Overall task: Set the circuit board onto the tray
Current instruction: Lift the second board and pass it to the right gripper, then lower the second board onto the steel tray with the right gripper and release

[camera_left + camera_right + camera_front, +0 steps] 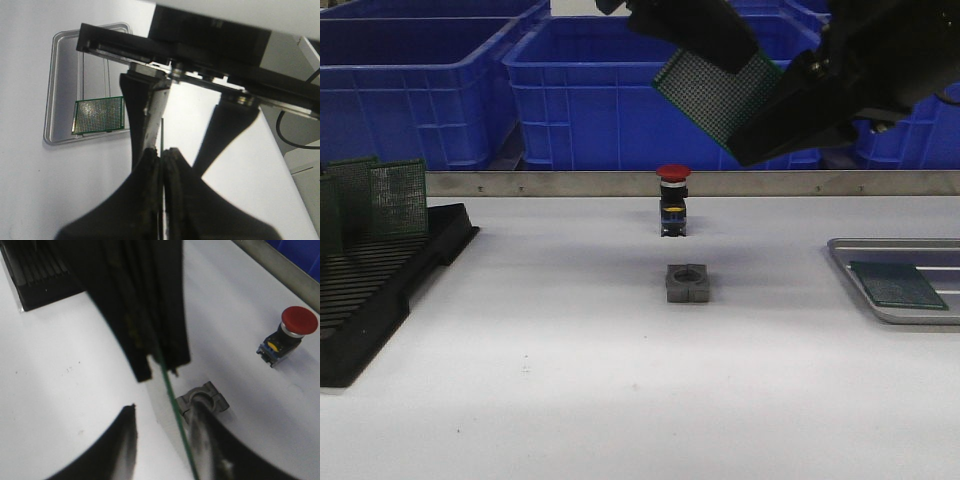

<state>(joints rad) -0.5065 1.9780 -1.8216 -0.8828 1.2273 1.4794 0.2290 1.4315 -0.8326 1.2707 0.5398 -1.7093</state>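
A green circuit board (715, 95) hangs tilted high above the table's middle. My left gripper (163, 150) is shut on one edge of the circuit board (162, 131), which shows there as a thin green line. My right gripper (162, 407) stands open around the other end. The circuit board's edge (172, 390) runs between the right gripper's fingers, close to one finger (207, 435). In the front view the left gripper (735, 58) comes from the top and the right gripper (750, 140) from the upper right. The silver tray (850, 262) lies at the table's right edge with another green board (898, 283) flat in it.
A black slotted rack (380, 270) at the left holds upright green boards (398, 198). A red push-button (673, 200) and a grey block with a hole (687, 283) stand mid-table. Blue bins (590, 90) sit behind a metal rail (570, 183).
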